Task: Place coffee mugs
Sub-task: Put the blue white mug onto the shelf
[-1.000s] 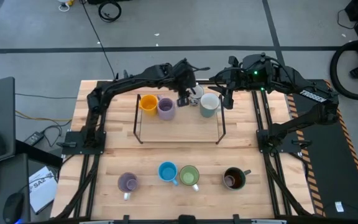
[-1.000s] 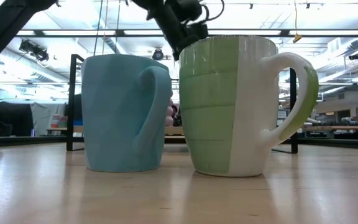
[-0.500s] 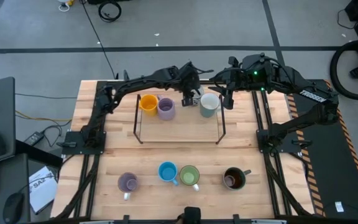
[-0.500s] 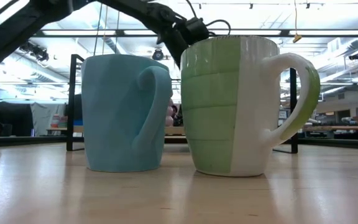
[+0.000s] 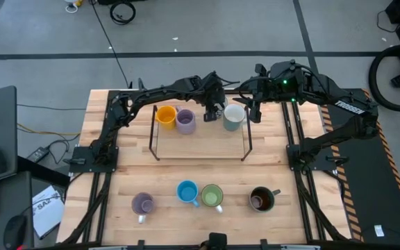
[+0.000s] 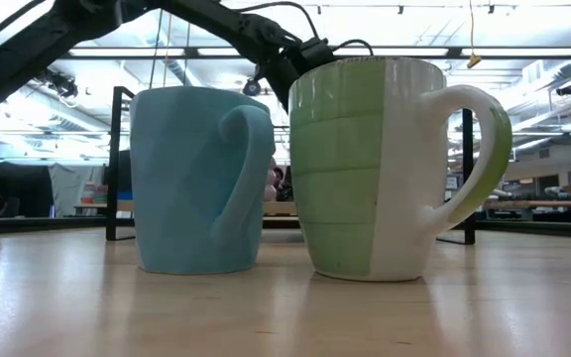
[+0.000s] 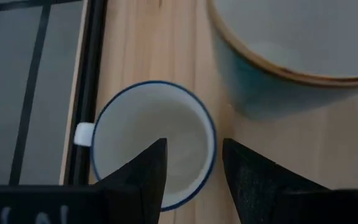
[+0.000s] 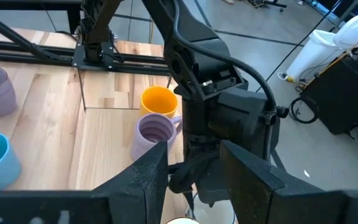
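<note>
My left gripper (image 5: 215, 109) is open above the white patterned mug (image 7: 154, 140), which stands on the table next to the black frame's bar. One finger (image 7: 148, 171) hangs inside the blue rim and the other (image 7: 247, 177) outside it; whether either touches, I cannot tell. The pale grey mug (image 5: 233, 117) stands just to the right, with my open right gripper (image 5: 253, 110) beside it. Orange (image 5: 165, 115) and lavender (image 5: 185, 121) mugs stand inside the frame. Near the front edge stand a second lavender (image 5: 142, 204), blue (image 5: 187, 192), green (image 5: 212, 197) and dark brown (image 5: 261, 200) mug.
A black wire frame (image 5: 153, 133) encloses the far mugs, with thin uprights and bars close to both grippers. The two arms nearly meet over the far middle of the table. Bare wood (image 5: 200, 170) lies between the frame and the front row of mugs.
My left gripper has moved a little toward the table's right, from beside the white patterned mug to over it, and the arm has stretched out further. The mugs have stayed in place, and the right arm has kept still.
</note>
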Controlling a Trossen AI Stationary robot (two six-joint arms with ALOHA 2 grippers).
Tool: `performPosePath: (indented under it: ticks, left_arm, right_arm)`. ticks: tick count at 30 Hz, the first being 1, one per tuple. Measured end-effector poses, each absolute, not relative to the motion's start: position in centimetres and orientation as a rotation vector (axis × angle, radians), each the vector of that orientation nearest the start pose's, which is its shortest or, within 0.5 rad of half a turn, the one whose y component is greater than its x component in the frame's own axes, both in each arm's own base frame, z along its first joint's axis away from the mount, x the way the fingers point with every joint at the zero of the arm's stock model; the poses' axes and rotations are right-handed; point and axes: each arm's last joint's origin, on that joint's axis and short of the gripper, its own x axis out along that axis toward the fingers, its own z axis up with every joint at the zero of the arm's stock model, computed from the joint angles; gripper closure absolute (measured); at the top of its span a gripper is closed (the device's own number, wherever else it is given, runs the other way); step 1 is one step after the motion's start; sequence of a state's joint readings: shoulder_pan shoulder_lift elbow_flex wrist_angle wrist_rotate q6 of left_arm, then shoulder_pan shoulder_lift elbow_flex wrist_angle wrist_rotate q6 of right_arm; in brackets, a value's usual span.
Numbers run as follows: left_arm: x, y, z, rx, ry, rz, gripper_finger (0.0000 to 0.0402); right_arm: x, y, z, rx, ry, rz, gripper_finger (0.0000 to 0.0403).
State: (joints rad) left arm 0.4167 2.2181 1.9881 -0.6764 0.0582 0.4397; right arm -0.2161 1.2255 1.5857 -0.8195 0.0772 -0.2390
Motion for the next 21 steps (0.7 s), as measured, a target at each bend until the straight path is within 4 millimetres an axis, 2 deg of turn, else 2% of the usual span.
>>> performPosePath:
  ticks: [10, 21]
  left_arm:
    - [44.27, 20.03, 23.11, 0.192, 1.022, 0.084, 0.0239]
    - [44.33, 20.0, 23.16, 0.318, 1.027, 0.028, 0.0239]
  right_arm:
    - [21.97, -5.05, 45.16, -0.194, 0.49, -0.233, 0.0249]
    - [21.97, -5.04, 45.18, -0.199, 0.489, -0.232, 0.0249]
